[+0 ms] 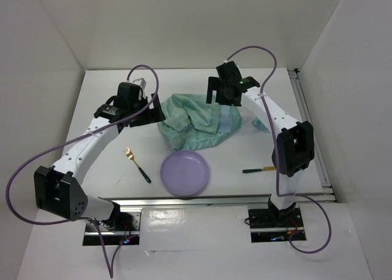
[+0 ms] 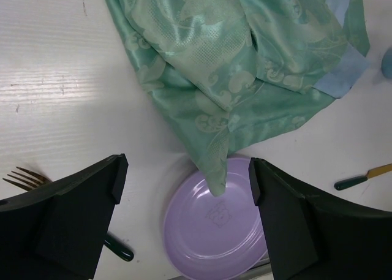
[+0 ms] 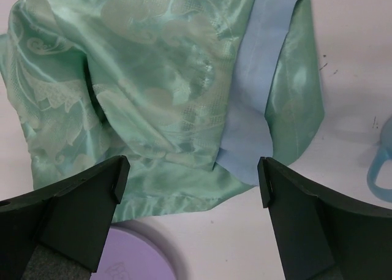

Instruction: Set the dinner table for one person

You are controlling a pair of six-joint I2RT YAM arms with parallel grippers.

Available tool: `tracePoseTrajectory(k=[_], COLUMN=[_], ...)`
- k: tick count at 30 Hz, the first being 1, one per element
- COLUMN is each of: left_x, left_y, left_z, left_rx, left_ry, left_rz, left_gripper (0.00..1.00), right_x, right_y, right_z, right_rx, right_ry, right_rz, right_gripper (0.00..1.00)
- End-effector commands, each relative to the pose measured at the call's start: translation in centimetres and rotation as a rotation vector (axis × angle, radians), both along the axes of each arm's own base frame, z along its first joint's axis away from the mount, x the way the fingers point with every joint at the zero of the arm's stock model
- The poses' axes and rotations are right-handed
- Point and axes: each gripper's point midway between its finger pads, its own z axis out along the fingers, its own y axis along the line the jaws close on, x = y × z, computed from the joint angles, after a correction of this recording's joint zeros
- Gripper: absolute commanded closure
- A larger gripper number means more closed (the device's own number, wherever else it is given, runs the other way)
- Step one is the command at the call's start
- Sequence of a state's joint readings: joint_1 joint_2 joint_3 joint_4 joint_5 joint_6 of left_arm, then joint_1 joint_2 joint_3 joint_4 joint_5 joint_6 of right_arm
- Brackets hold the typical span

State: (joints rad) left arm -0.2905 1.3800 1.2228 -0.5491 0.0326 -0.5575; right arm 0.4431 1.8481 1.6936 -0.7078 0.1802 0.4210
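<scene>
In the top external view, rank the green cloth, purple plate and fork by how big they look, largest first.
1. green cloth, crumpled but clearly covering the most area
2. purple plate
3. fork, thin and short

All three sit at a similar distance from the camera, so the order is safe.

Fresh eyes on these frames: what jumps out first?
A crumpled green cloth lies centred on the dinner table, one corner lapping the far rim of a purple plate. The left gripper and right gripper hang open at its two sides. A fork lies left of the plate, a knife right.
</scene>
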Motion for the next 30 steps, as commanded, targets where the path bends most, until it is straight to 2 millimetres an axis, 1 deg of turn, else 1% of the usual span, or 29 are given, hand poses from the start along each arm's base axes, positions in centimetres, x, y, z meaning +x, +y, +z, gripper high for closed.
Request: tracePoseTrajectory(k=[1,3,4,5,6,7,8,9,10,11,12,13,14,15,16,17,18,19,20,21,22,23,24,25,26,27,29,30], left_x=[0.4,0.6,0.5,0.6,0.7,0.8,0.8,0.7,0.7,0.4,-0.2,-0.5,-0.7,-1.2,-1.9,-2.2,-2.2,-2.4,-2.9,-2.9,-3.0,-3.0,-3.2,-3.5,-3.6,-3.9,-4.4,-4.5], left_y=[-0.4,-0.5,-0.4,-0.2,-0.3,0.4,0.5,0.3,0.2,0.2,-0.8,-0.9,-1.3,-1.5,-1.9,-2.1,-2.4,-2.4,-2.1,-1.5,-1.3,-0.8,0.5,1.2,1.6,3.0,3.4,3.6], left_z=[0.2,1.1,1.5,1.5,1.9,1.7,2.0,2.0,2.1,1.6,0.7,0.4,0.1,-0.4,-1.5,-1.8,-1.8,-1.8,-2.8,-2.6,-2.5,-2.6,-2.8,-2.9,-2.8,-3.6,-3.4,-3.1], left_rx=[-0.027,-0.035,-0.038,-0.030,-0.032,-0.024,-0.028,-0.038,-0.059,-0.073,-0.115,-0.131,-0.155,-0.171,-0.209,-0.223,-0.246,-0.279,-0.292,-0.305,-0.322,-0.337,-0.348,-0.367,-0.406,-0.428,-0.477,-0.490], left_ry=[-0.008,-0.034,-0.046,-0.049,-0.058,-0.050,-0.058,-0.055,-0.048,-0.028,0.015,0.031,0.044,0.068,0.108,0.110,0.100,0.106,0.127,0.113,0.109,0.110,0.109,0.114,0.113,0.125,0.127,0.113], left_rz=[-0.007,-0.008,-0.008,0.002,0.002,0.031,0.047,0.035,0.035,0.026,-0.010,-0.020,-0.028,-0.036,-0.043,-0.056,-0.052,-0.044,-0.035,-0.024,-0.013,0.016,0.066,0.092,0.109,0.156,0.158,0.158], left_gripper=[0.00,0.00,0.00,0.01,0.02,0.02,0.02,0.02,0.02,0.04,0.06,0.08,0.08,0.09,0.10,0.10,0.10,0.10,0.10,0.12,0.14,0.16,0.21,0.22,0.24,0.24,0.26,0.27], right_x=[0.3,0.3,0.4,0.0,0.3,-0.1,-0.3,-0.5,-0.9,-1.5,-1.6,-2.2,-3.1,-3.4,-3.7,-4.5,-4.9,-4.8,-5.2,-5.5,-5.4,-5.7,-5.6,-5.3,-5.5,-5.3,-4.8,-4.7], right_y=[0.8,0.8,1.2,1.6,1.7,2.8,3.2,4.0,5.5,6.5,7.2,8.1,9.7,10.6,11.4,12.9,13.4,13.8,14.7,16.0,16.3,17.0,17.8,18.1,18.6,19.3,19.9,20.4], right_z=[1.6,1.9,1.7,1.6,1.6,1.9,1.5,1.6,1.8,1.8,2.0,2.0,1.4,1.6,1.3,0.4,0.0,-0.2,-0.5,-0.9,-1.2,-1.5,-2.0,-2.3,-2.9,-3.5,-4.3,-5.3], right_rx=[0.015,0.017,0.009,0.006,0.000,0.005,-0.021,-0.019,-0.018,-0.017,-0.022,-0.011,-0.009,0.005,-0.001,0.015,0.010,0.017,0.024,0.043,0.047,0.046,0.044,0.043,0.023,0.011,-0.026,-0.048], right_ry=[-0.050,-0.053,-0.053,-0.045,-0.047,-0.055,-0.052,-0.060,-0.077,-0.076,-0.091,-0.087,-0.078,-0.090,-0.092,-0.079,-0.071,-0.065,-0.057,-0.049,-0.042,-0.038,-0.034,-0.033,-0.027,-0.021,-0.033,-0.015], right_rz=[0.020,0.020,0.025,0.036,0.042,0.067,0.102,0.135,0.176,0.208,0.236,0.264,0.316,0.336,0.379,0.420,0.445,0.454,0.478,0.509,0.515,0.529,0.540,0.540,0.555,0.558,0.576,0.577], right_gripper=[0.00,0.00,0.00,0.00,0.00,0.00,0.00,0.00,0.02,0.04,0.09,0.14,0.22,0.25,0.29,0.30,0.30,0.30,0.28,0.25,0.21,0.20,0.20,0.20,0.20,0.20,0.20,0.20])
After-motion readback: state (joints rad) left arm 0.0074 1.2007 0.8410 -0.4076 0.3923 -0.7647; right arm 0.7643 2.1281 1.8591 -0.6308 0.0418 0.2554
